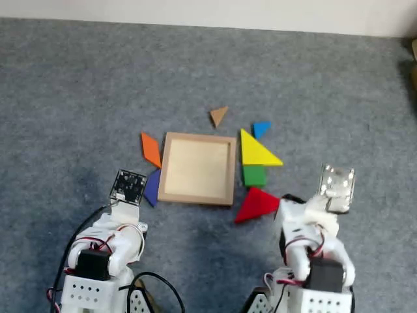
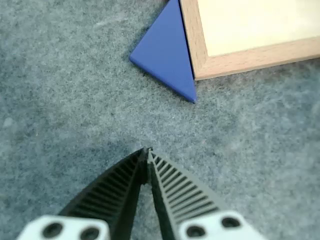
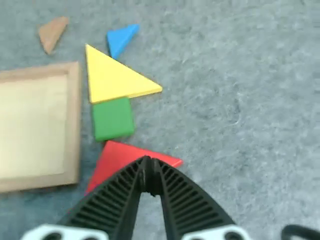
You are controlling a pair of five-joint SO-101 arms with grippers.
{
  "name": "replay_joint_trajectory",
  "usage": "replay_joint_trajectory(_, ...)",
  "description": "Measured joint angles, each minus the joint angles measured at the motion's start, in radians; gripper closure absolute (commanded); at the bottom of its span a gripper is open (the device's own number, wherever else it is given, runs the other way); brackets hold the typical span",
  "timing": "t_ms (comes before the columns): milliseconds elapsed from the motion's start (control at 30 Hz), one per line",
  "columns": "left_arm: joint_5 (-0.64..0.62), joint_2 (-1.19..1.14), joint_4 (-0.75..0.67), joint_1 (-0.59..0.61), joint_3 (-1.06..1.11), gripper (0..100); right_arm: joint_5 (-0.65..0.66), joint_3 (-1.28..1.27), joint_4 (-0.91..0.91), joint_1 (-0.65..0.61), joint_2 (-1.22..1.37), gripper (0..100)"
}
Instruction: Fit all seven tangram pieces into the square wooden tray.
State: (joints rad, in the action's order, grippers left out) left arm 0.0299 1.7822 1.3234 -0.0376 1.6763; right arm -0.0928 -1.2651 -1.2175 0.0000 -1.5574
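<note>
The square wooden tray (image 1: 197, 195) lies on the grey carpet with nothing in it. An orange parallelogram (image 1: 150, 149) and a dark blue triangle (image 1: 152, 187) touch the tray's left side. A tan triangle (image 1: 218, 115) lies beyond it. On its right lie a light blue triangle (image 1: 261, 128), a yellow triangle (image 1: 256, 150), a green square (image 1: 255, 175) and a red triangle (image 1: 257, 203). My left gripper (image 2: 147, 151) is shut over bare carpet, short of the dark blue triangle (image 2: 167, 54). My right gripper (image 3: 148, 162) is shut above the red triangle (image 3: 116, 159).
Both arm bases stand at the near edge, left (image 1: 98, 261) and right (image 1: 316, 267). Grey carpet (image 1: 98, 85) spreads open to the left, far side and right. A pale wall strip (image 1: 208, 12) runs along the far edge.
</note>
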Motion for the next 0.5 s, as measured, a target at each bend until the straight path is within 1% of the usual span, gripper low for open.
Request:
replay_joint_trajectory(100, 0.0, 0.0, 0.0, 0.0, 0.0, 99, -0.046, 0.15, -0.002, -0.037, 0.206, 94.6)
replay_joint_trajectory(233, 0.0, 0.0, 0.0, 0.0, 0.0, 99, -0.058, 0.322, -0.003, -0.101, 0.485, 80.9)
replay_joint_trajectory(300, 0.0, 0.0, 0.0, 0.0, 0.0, 99, -0.058, 0.388, -0.003, -0.126, 0.598, 75.7)
replay_joint_trajectory(433, 0.0, 0.0, 0.0, 0.0, 0.0, 99, -0.055, 0.516, -0.003, -0.178, 0.798, 74.8)
replay_joint_trajectory(500, 0.0, 0.0, 0.0, 0.0, 0.0, 99, 0.008, 0.582, -0.003, -0.204, 0.887, 74.8)
